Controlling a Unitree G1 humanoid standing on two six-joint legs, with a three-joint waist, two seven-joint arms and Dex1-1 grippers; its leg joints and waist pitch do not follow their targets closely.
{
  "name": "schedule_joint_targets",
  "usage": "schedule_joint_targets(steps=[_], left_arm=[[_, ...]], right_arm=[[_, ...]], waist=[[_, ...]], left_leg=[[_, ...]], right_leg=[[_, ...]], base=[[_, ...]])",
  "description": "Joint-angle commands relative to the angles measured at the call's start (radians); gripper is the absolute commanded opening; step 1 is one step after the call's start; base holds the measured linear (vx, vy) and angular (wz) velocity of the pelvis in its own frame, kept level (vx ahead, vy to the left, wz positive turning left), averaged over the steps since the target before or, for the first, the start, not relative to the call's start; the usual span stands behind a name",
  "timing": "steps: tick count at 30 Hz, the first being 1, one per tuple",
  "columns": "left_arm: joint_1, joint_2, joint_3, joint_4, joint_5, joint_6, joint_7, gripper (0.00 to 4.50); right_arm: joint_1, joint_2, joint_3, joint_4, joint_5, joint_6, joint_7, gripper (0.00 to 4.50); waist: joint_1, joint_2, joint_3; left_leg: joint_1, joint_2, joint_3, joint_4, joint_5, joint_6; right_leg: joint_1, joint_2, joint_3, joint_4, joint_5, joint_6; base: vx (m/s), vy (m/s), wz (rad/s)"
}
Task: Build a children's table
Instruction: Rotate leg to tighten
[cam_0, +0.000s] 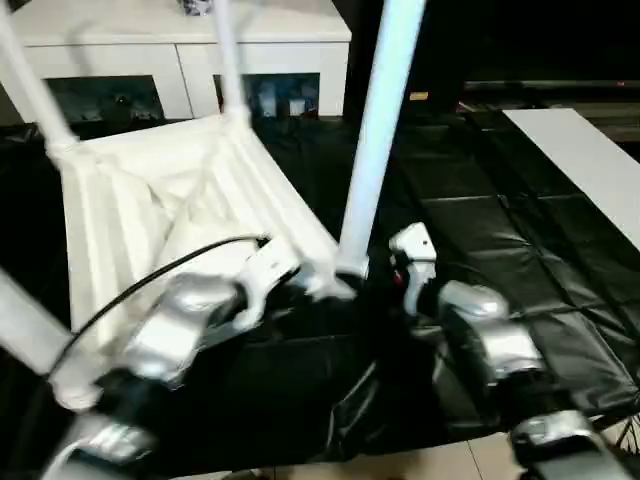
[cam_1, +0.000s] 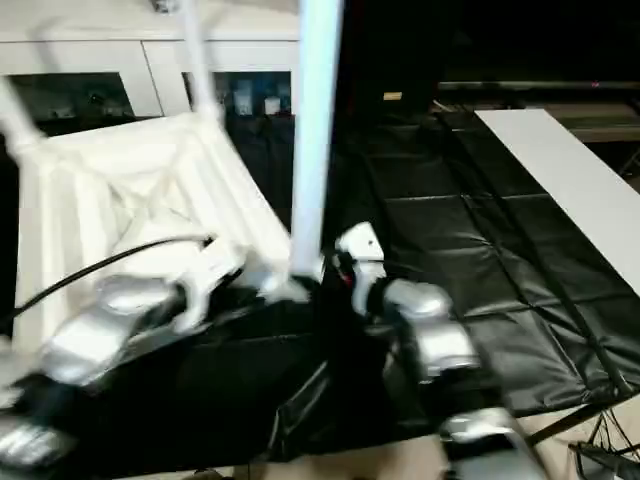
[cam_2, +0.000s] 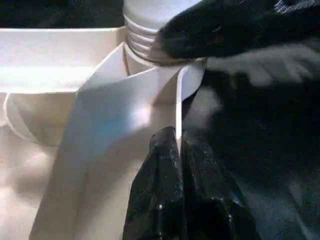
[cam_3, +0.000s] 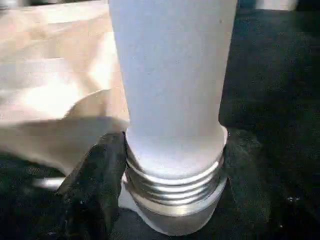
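The children's table lies upside down and tilted on a black sheet, its white ribbed tabletop (cam_0: 170, 200) facing me. White legs rise from its corners: one at the near right (cam_0: 375, 130), two at the far corners (cam_0: 228, 60) (cam_0: 30, 80), and one at the near left (cam_0: 25, 330). My left gripper (cam_2: 178, 145) is shut on a thin white rib of the tabletop, right beside the near right corner socket (cam_2: 192, 82). My right gripper (cam_0: 372, 272) holds the threaded base (cam_3: 172, 175) of the near right leg, with one black finger (cam_3: 100, 170) pressed against the thread.
A white cabinet (cam_0: 180, 40) with glass-fronted compartments stands behind the table. A flat white board (cam_0: 585, 160) lies at the right on the black sheet (cam_0: 500, 220). A black cable (cam_0: 150, 275) runs over my left forearm.
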Motion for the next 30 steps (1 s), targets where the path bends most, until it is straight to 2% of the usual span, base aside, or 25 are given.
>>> schedule_joint_targets(steps=[1,3,5,7,9,10,11,13,14,15,16,18,19,20,21,22,23,25,27,29,30], left_arm=[[-0.023,-0.063,0.005,0.046,-0.017,-0.016,0.069,0.0],[-0.039,-0.081,0.01,0.068,-0.014,-0.018,0.1,0.0],[-0.08,-0.135,0.018,0.13,0.001,-0.033,0.18,0.0],[-0.099,-0.155,0.021,0.162,0.013,-0.056,0.209,0.0],[-0.105,-0.158,0.02,0.172,0.019,-0.075,0.209,0.0],[-0.1,-0.15,0.02,0.164,0.017,-0.084,0.196,0.0],[-0.095,-0.14,0.019,0.156,0.014,-0.087,0.181,0.0],[-0.085,-0.119,0.017,0.144,0.011,-0.11,0.155,0.0],[-0.074,-0.102,0.016,0.128,0.007,-0.113,0.133,0.0],[-0.064,-0.088,0.015,0.114,0.002,-0.116,0.115,0.0],[-0.048,-0.065,0.013,0.092,-0.003,-0.113,0.088,0.0],[-0.036,-0.049,0.009,0.078,-0.005,-0.114,0.067,0.0],[-0.014,-0.018,0.003,0.043,-0.016,-0.112,0.018,0.0],[-0.003,0.0,-0.004,0.023,-0.023,-0.124,-0.02,0.0],[-0.003,0.0,-0.004,0.023,-0.023,-0.124,-0.02,0.0],[0.005,0.018,-0.011,0.007,-0.032,-0.139,-0.06,0.0],[0.01,0.035,-0.016,-0.006,-0.037,-0.137,-0.089,0.0],[0.031,0.074,-0.032,-0.054,-0.075,-0.157,-0.195,0.0],[0.05,0.116,-0.054,-0.109,-0.101,-0.146,-0.283,0.0],[0.058,0.139,-0.064,-0.136,-0.112,-0.118,-0.323,0.0],[0.063,0.154,-0.071,-0.153,-0.125,-0.108,-0.358,0.0]], right_arm=[[-0.006,0.014,-0.032,0.073,-0.037,0.037,-0.142,2.7],[-0.016,0.03,-0.038,0.091,-0.037,0.038,-0.178,2.7],[-0.059,0.092,-0.06,0.155,-0.027,0.041,-0.293,2.7],[-0.079,0.119,-0.048,0.175,-0.041,0.023,-0.306,2.7],[-0.083,0.133,-0.044,0.163,-0.042,-0.001,-0.28,2.7],[-0.078,0.132,-0.048,0.145,-0.038,-0.011,-0.271,3.26],[-0.073,0.123,-0.046,0.127,-0.039,-0.025,-0.258,3.4],[-0.067,0.101,-0.043,0.106,-0.052,-0.04,-0.26,3.46],[-0.062,0.083,-0.044,0.086,-0.056,-0.037,-0.253,3.6],[-0.057,0.067,-0.046,0.069,-0.058,-0.033,-0.247,3.6],[-0.043,0.053,-0.062,0.026,-0.028,-0.004,-0.21,3.74],[-0.03,0.035,-0.058,-0.008,-0.022,0.011,-0.175,3.83],[0.008,-0.02,-0.013,-0.084,-0.026,0.035,-0.059,3.83],[0.032,-0.051,0.009,-0.13,-0.012,0.056,0.018,3.83],[0.032,-0.051,0.009,-0.13,-0.012,0.056,0.018,3.83],[0.054,-0.079,0.026,-0.171,0.003,0.068,0.088,3.83],[0.073,-0.105,0.042,-0.206,0.021,0.079,0.153,3.83],[0.119,-0.181,0.095,-0.279,0.04,0.059,0.306,3.83],[0.146,-0.237,0.122,-0.329,0.064,0.075,0.42,3.83],[0.145,-0.258,0.126,-0.332,0.063,0.083,0.452,3.83],[0.139,-0.263,0.127,-0.324,0.063,0.082,0.468,3.83]], waist=[[0.0,-0.004,-0.061],[0.003,-0.005,-0.061],[0.001,-0.001,-0.062],[0.003,0.0,-0.063],[0.005,-0.003,-0.064],[0.008,-0.002,-0.064],[0.009,-0.002,-0.065],[0.01,-0.002,-0.065],[0.011,-0.007,-0.064],[0.011,-0.005,-0.064],[0.01,-0.006,-0.062],[0.011,-0.005,-0.062],[0.012,-0.005,-0.061],[0.016,-0.006,-0.062],[0.015,-0.011,-0.061],[0.017,-0.008,-0.061],[0.019,-0.011,-0.06],[0.024,-0.01,-0.059],[0.024,-0.011,-0.058],[0.026,-0.009,-0.058],[0.024,-0.008,-0.059]], left_leg=[[0.03,0.059,-0.031,-0.094,-0.195,-0.002],[0.029,0.059,-0.032,-0.094,-0.203,-0.002],[0.028,0.058,-0.032,-0.095,-0.2,0.0],[0.027,0.059,-0.033,-0.095,-0.2,-0.002],[0.026,0.059,-0.032,-0.094,-0.189,0.011],[0.026,0.06,-0.033,-0.094,-0.183,0.016],[0.025,0.06,-0.033,-0.093,-0.168,0.025],[0.023,0.06,-0.032,-0.093,-0.162,0.035],[0.024,0.061,-0.032,-0.094,-0.16,0.037],[0.022,0.061,-0.033,-0.094,-0.154,0.037],[0.023,0.061,-0.031,-0.094,-0.163,0.04],[0.024,0.063,-0.031,-0.095,-0.17,0.044],[0.024,0.064,-0.032,-0.097,-0.171,0.042],[0.025,0.065,-0.032,-0.095,-0.164,0.046],[0.023,0.066,-0.031,-0.095,-0.158,0.051],[0.022,0.065,-0.031,-0.094,-0.149,0.058],[0.023,0.065,-0.03,-0.094,-0.156,0.064],[0.024,0.07,-0.032,-0.096,-0.164,0.064],[0.026,0.07,-0.031,-0.099,-0.168,0.06],[0.025,0.072,-0.032,-0.098,-0.156,0.066],[0.028,0.071,-0.03,-0.098,-0.154,0.064]], right_leg=[[0.02,-0.049,0.025,-0.079,-0.111,-0.225],[0.02,-0.051,0.026,-0.08,-0.113,-0.218],[0.017,-0.05,0.027,-0.08,-0.093,-0.215],[0.021,-0.05,0.024,-0.078,-0.086,-0.211],[0.024,-0.052,0.025,-0.079,-0.061,-0.206],[0.024,-0.053,0.024,-0.078,-0.053,-0.205],[0.024,-0.051,0.023,-0.076,-0.031,-0.205],[0.025,-0.052,0.023,-0.076,-0.023,-0.207],[0.026,-0.051,0.022,-0.077,-0.027,-0.207],[0.027,-0.052,0.022,-0.075,-0.029,-0.209],[0.026,-0.05,0.022,-0.077,-0.041,-0.209],[0.024,-0.051,0.023,-0.079,-0.053,-0.205],[0.025,-0.049,0.022,-0.079,-0.058,-0.203],[0.027,-0.051,0.022,-0.078,-0.045,-0.199],[0.027,-0.05,0.023,-0.078,-0.038,-0.197],[0.027,-0.051,0.023,-0.076,-0.03,-0.198],[0.025,-0.05,0.024,-0.078,-0.039,-0.197],[0.026,-0.053,0.024,-0.079,-0.052,-0.198],[0.021,-0.05,0.023,-0.079,-0.061,-0.208],[0.023,-0.052,0.023,-0.074,-0.045,-0.213],[0.02,-0.051,0.022,-0.074,-0.038,-0.225]], base=[[0.0,0.0,0.0],[0.0,0.0,0.0],[0.0,0.0,0.0],[0.0,0.0,0.0],[0.0,0.0,0.0],[0.0,0.0,0.0],[0.0,0.0,0.0],[0.0,0.0,0.0],[0.0,0.0,0.0],[0.0,0.0,0.0],[0.0,0.0,0.0],[0.0,0.0,0.0],[0.0,0.0,0.0],[0.0,0.0,0.0],[0.0,0.0,0.0],[0.0,0.0,0.0],[0.0,0.0,0.0],[0.0,0.0,0.0],[0.0,0.0,0.0],[0.0,0.0,0.0],[0.0,0.0,0.0]])
